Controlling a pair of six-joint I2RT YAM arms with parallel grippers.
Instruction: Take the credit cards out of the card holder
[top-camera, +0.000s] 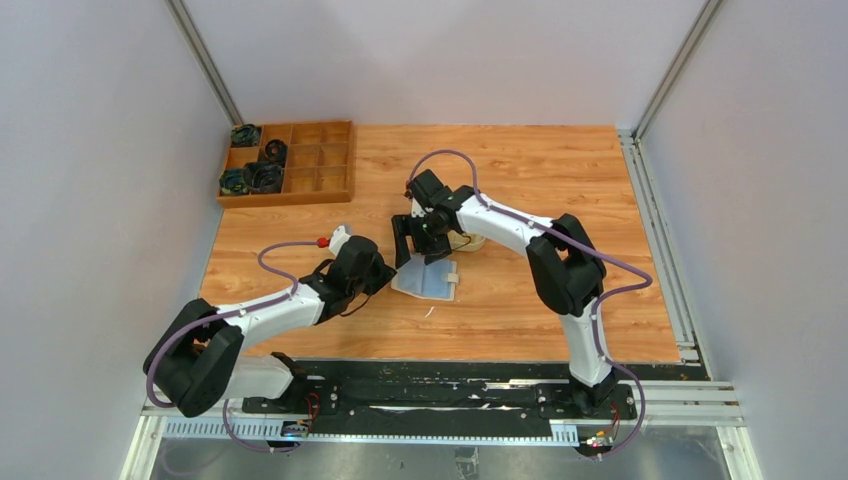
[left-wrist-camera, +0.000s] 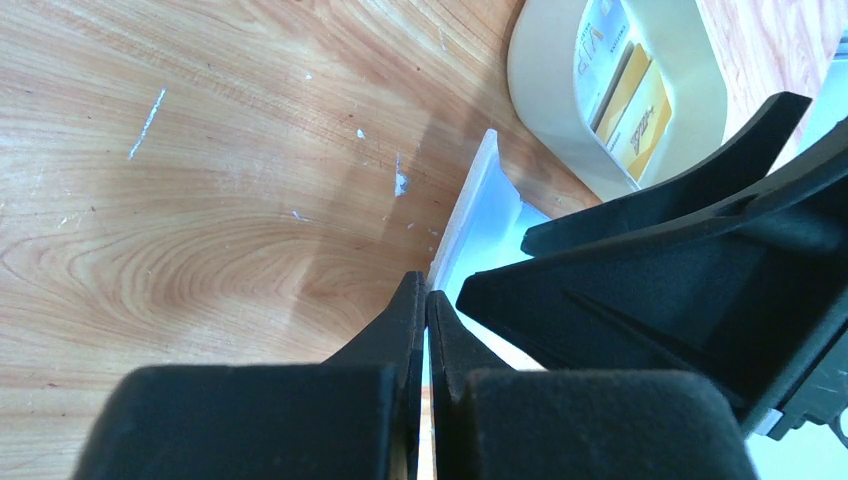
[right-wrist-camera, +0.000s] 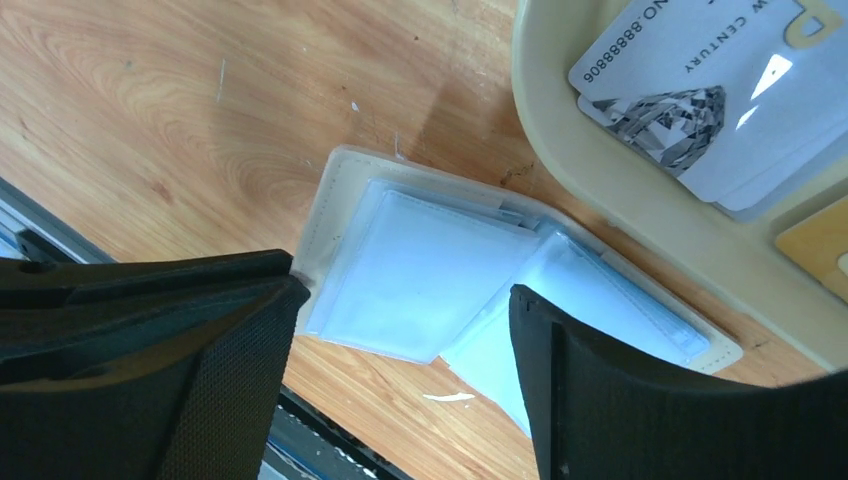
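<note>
The card holder lies open on the wood, cream rim and pale-blue sleeves up, also seen in the top view. My left gripper is shut on its left edge. My right gripper hovers open just over the sleeves, one finger to each side, gripping nothing. Credit cards lie in the oval beige tray: a whitish one with a diamond print and a yellow one. Whether a card sits in the sleeves I cannot tell.
A wooden compartment box with dark round parts stands at the back left. The beige tray sits right behind the card holder, mostly under my right arm. A black rail runs along the near edge.
</note>
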